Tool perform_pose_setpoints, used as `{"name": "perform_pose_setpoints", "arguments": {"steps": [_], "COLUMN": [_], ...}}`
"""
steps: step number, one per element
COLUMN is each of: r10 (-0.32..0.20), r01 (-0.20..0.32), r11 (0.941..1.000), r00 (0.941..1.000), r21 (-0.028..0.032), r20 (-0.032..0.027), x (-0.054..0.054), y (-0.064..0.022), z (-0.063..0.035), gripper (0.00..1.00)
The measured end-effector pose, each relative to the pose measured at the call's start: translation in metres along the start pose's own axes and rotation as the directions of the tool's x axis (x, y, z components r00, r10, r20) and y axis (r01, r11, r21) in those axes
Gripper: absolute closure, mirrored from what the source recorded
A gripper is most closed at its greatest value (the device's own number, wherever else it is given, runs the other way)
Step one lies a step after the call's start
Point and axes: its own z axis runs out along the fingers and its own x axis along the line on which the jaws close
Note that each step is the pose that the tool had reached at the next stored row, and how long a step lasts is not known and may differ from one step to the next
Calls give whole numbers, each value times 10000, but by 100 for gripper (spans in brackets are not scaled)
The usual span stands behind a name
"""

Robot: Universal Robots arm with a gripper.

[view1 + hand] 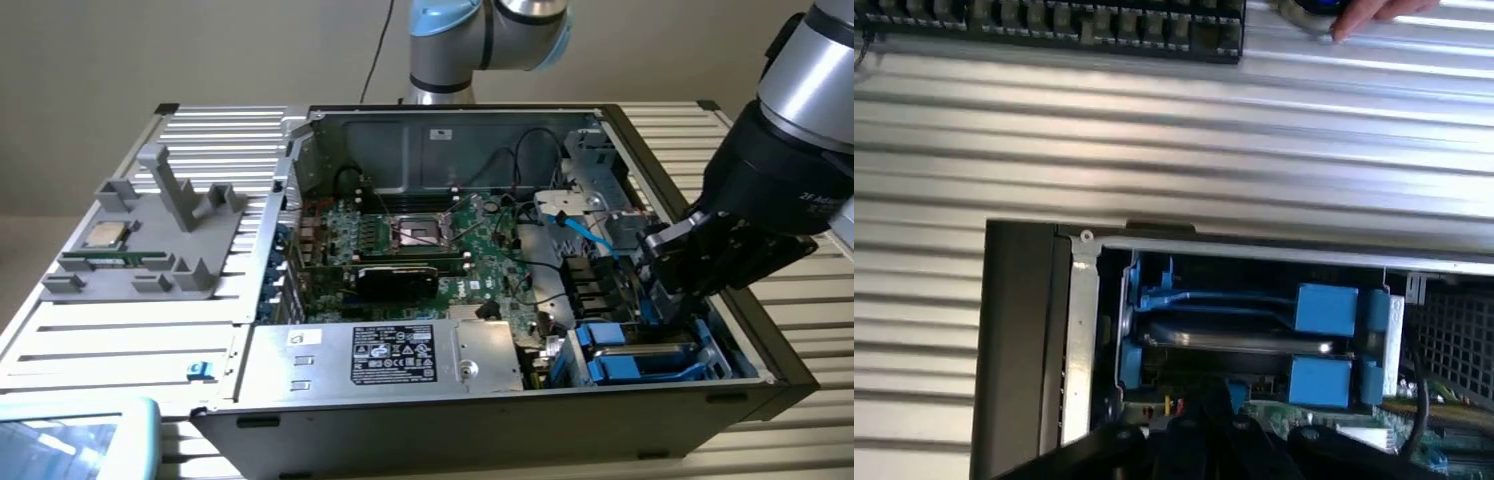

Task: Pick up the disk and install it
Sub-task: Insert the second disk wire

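The disk point(638, 352) lies in the drive bay at the front corner of the open computer case, on the exterior view's right, and its bright blue carrier frames it. In the wrist view the disk point(1226, 336) shows as a silver edge between blue carrier blocks inside the bay. My gripper point(671, 295) hangs just above the bay, close to the case's side wall. Its dark body point(1204, 445) is over the inner edge of the bay in the wrist view.
A silver power supply with a black label point(400, 355) sits beside the bay. The motherboard point(427, 240) and loose cables point(587, 235) lie behind. A grey fixture holding a processor chip point(104, 235) stands outside the case. A keyboard point(1054, 25) and a person's hand point(1374, 12) are on the slatted table.
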Motion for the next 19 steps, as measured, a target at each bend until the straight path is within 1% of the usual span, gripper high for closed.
{"name": "perform_pose_setpoints", "arguments": {"steps": [3, 6, 8, 9, 10, 13, 14, 15, 19], "r10": [0, -1, 1, 3, 4, 10, 12, 13, 11], "r01": [0, 1, -1, -3, -4, -9, -11, -12, -10], "r11": [10000, 10000, 10000, 10000, 9999, 9997, 9996, 9996, 9996], "r00": [10000, 10000, 10000, 10000, 10000, 10000, 10000, 10000, 10000], "r21": [-4, -21, -51, -79, -124, -255, -290, -300, -299], "r20": [1, 8, 16, 22, 27, 35, 37, 38, 38], "x": [-6, -12, -18, -20, -21, -19, -17, -17, -17], "y": [1, -20, -42, -60, -85, -176, -208, -221, -221], "z": [-134, -267, -340, -370, -395, -430, -433, -434, -434], "gripper": [89, 89, 89, 89, 89, 89, 89, 89, 89]}}
